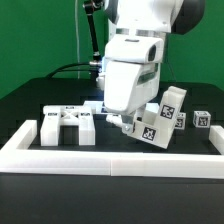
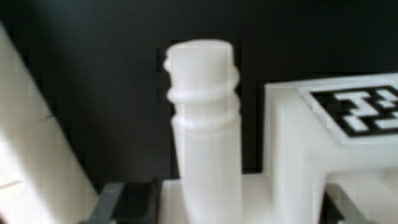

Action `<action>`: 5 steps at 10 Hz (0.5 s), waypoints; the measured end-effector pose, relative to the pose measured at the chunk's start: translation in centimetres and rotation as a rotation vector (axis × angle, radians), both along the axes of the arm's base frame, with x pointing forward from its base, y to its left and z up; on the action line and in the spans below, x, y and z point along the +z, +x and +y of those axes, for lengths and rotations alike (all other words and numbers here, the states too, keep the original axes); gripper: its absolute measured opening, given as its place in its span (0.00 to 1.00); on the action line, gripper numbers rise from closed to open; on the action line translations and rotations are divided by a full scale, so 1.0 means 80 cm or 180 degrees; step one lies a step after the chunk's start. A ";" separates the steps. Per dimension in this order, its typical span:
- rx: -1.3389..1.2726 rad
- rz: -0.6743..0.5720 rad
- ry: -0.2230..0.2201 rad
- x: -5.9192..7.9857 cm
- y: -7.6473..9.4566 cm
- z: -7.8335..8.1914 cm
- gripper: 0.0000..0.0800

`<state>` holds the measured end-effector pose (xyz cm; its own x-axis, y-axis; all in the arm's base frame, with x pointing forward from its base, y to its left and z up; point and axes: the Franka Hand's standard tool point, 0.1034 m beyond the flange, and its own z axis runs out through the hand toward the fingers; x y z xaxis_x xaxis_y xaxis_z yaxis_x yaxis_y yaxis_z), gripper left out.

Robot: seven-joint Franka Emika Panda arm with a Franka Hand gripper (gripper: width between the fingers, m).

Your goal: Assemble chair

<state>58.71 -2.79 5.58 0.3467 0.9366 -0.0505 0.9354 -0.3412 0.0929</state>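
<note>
A white post (image 2: pixel 205 120) with a rounded, turned end fills the middle of the wrist view and rises from between my jaws. My gripper (image 2: pixel 228 208) is shut on the tagged white piece by the post; a dark finger (image 2: pixel 112 200) shows beside it. In the exterior view my gripper (image 1: pixel 121 119) hangs low over the table between the chair pieces. A tagged white chair piece (image 2: pixel 342 125) stands close beside the post; in the exterior view it (image 1: pixel 158 122) leans just to the gripper's right. A bracket-like white piece (image 1: pixel 68 126) lies at the exterior view's left.
Two small tagged white pieces (image 1: pixel 203 119) (image 1: pixel 181 120) sit at the exterior view's right. The long low white border wall (image 1: pixel 110 160) runs along the front and up both sides. Another white surface (image 2: pixel 25 150) edges the wrist view. A green backdrop stands behind.
</note>
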 end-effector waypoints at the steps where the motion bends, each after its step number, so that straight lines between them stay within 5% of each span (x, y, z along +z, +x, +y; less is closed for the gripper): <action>1: -0.0040 -0.0022 -0.0013 0.008 0.006 -0.002 0.42; 3: -0.0132 0.0127 -0.0103 0.000 -0.004 0.021 0.42; 5: -0.0188 0.0340 -0.0333 -0.002 -0.010 0.041 0.42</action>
